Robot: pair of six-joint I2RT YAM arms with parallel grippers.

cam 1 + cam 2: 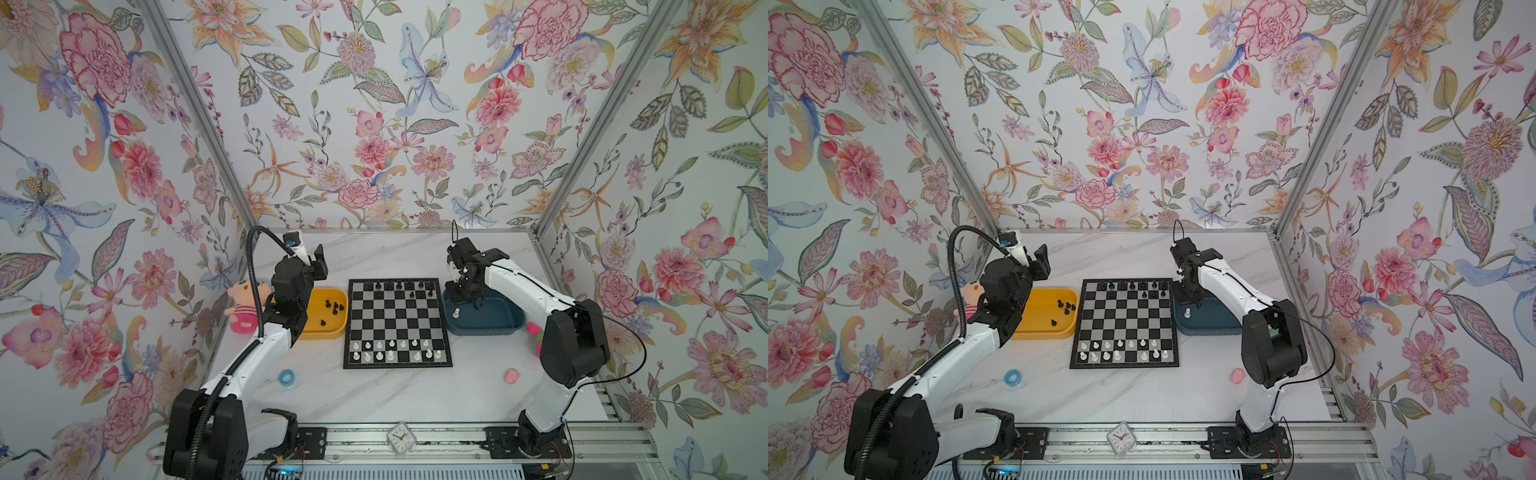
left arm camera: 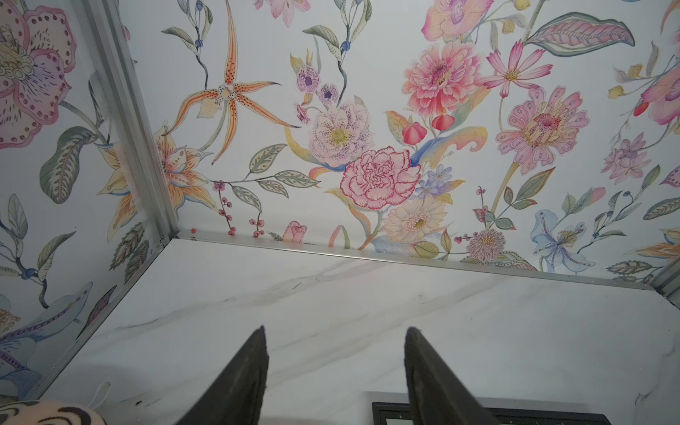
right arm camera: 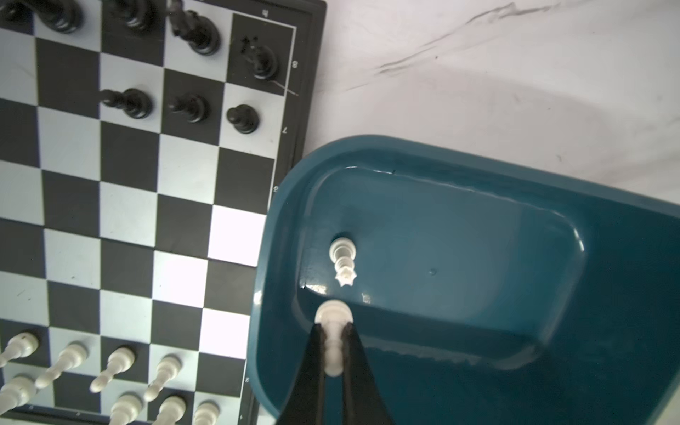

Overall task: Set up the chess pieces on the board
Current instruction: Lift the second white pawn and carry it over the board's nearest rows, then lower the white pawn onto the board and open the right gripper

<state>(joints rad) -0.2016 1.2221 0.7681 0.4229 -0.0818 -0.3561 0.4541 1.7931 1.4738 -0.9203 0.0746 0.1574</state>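
Right fingers [image 3: 312,368] pinch a white piece [image 3: 333,316] over the blue tray [image 3: 441,154]; left fingers [image 2: 243,379] stand half apart, empty.

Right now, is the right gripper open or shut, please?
Shut on a white piece: in the wrist view the right gripper pinches its neck from both sides, over the blue tray.

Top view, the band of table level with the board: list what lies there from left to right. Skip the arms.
Left to right: plush doll → yellow tray → board → blue tray → pink toy, partly hidden.
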